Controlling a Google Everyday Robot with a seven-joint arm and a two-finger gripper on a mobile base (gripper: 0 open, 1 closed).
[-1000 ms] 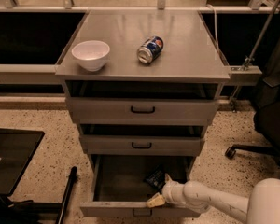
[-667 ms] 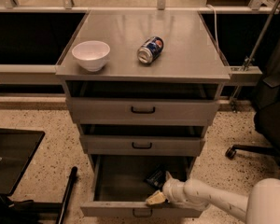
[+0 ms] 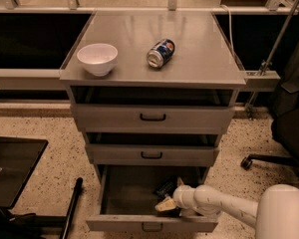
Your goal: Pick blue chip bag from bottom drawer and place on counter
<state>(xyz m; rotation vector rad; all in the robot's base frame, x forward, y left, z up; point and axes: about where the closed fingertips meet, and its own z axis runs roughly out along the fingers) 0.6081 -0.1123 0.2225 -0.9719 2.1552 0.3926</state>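
Cabinet (image 3: 152,117), three drawers: upper two slightly open, bottom drawer (image 3: 124,223) pulled out toward the camera. Bench (image 3: 139,31) = the cabinet's flat grey top; on it a white bowl (image 3: 97,58) upright at the cabinet's front-left corner, and a blue can (image 3: 161,53) lying on its side near the cabinet's middle, apart from the bowl. Arm (image 3: 224,206), white, enters from the cabinet's lower right and reaches over the bottom drawer's right front edge. Pincer (image 3: 165,204) is inside the bottom drawer, at the cabinet's right-of-centre, low near the drawer floor, pointing left. How far the pincer is open: fully; nothing seen held. Bag (image 3: 165,186), dark, lies on the drawer floor just behind the pincer, toward the cabinet's back; contact between them cannot be told. Bag is not on the bench.
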